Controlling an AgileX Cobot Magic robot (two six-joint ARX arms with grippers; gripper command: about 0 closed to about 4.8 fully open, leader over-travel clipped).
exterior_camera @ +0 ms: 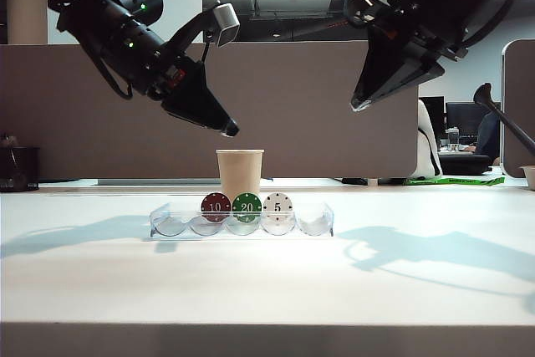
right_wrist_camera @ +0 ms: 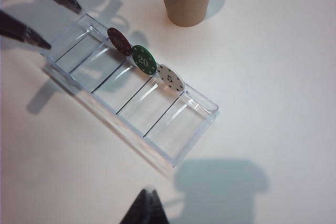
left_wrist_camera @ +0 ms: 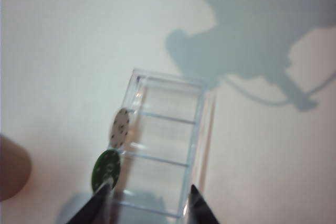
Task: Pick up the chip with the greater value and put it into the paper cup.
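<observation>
Green "20" chip (exterior_camera: pixel 247 206) upright before the tan paper cup (exterior_camera: pixel 240 172).

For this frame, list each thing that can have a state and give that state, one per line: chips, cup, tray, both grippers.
Green 20 chip: on edge in the tray's middle slot, untouched.
Red 10 chip: on edge, beside the green chip.
White 5 chip: on edge, on the green chip's other side.
Paper cup: upright behind the tray, contents not visible.
Clear tray: flat on the table, end slots vacant.
Left gripper: open, above the tray.
Right gripper: raised, holding nothing; closed.
</observation>
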